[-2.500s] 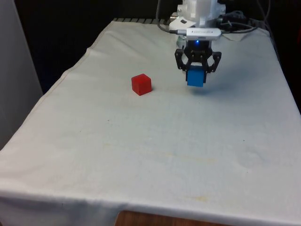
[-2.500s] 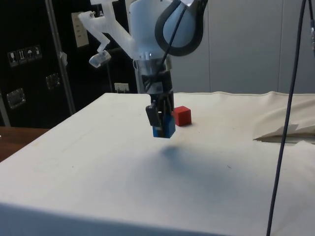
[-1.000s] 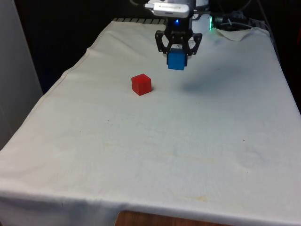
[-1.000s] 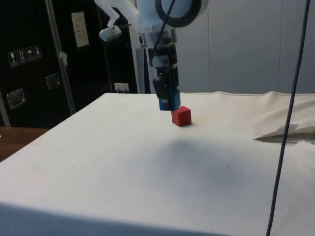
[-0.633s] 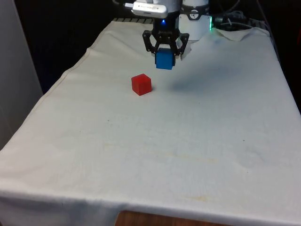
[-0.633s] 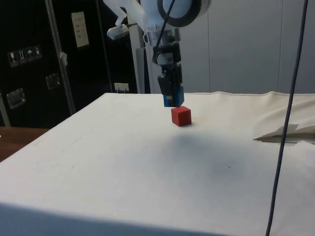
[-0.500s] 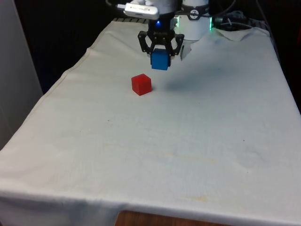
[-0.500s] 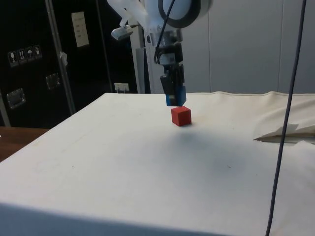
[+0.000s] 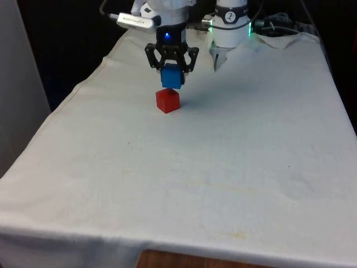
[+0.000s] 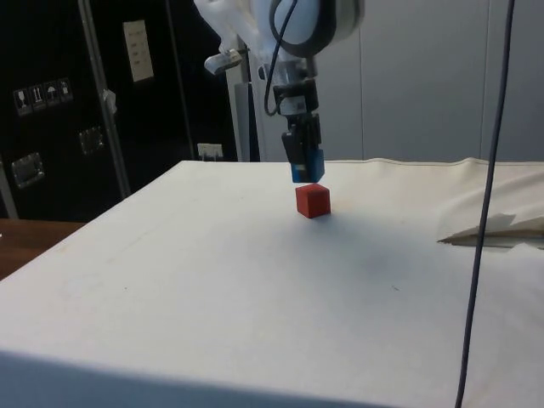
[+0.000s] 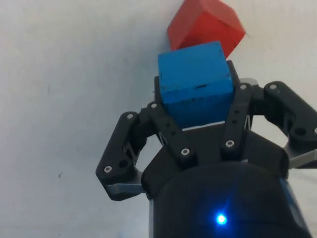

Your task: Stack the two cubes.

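Careful: your gripper (image 9: 172, 71) has the blue cube (image 9: 172, 79) clamped just above the red cube (image 9: 168, 100) on the bench (image 9: 223, 167), and their faces look twisted apart, so release could leave it overhanging or toppling.

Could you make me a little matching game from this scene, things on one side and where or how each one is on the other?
Things:
1. blue cube
2. red cube
3. end effector
4. white cloth

States:
A. lying on the table
B. held in the air
C. spread over the table
D. shut on a cube

Pairs: 1-B, 2-A, 3-D, 4-C
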Robot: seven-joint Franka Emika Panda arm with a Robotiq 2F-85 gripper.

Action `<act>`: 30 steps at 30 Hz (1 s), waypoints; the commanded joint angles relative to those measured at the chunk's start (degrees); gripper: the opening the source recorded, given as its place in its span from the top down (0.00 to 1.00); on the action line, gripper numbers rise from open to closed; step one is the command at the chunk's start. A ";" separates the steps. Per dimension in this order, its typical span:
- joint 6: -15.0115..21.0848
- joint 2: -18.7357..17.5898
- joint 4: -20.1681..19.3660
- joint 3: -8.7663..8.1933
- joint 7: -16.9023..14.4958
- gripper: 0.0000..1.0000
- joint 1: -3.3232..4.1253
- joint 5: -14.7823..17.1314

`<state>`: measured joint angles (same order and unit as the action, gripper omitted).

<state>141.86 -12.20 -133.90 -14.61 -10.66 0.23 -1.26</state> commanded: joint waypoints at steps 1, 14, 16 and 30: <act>-0.23 -0.40 0.40 0.06 -0.74 0.99 -0.29 0.63; 0.11 -1.60 1.20 -0.97 -1.03 0.99 -0.06 0.23; 0.34 -1.95 1.15 -0.92 -1.09 0.99 -0.11 0.40; 2.69 -6.30 2.23 -0.46 -1.15 0.99 -0.17 1.72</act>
<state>143.47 -17.25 -131.84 -15.41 -11.46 0.29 -0.34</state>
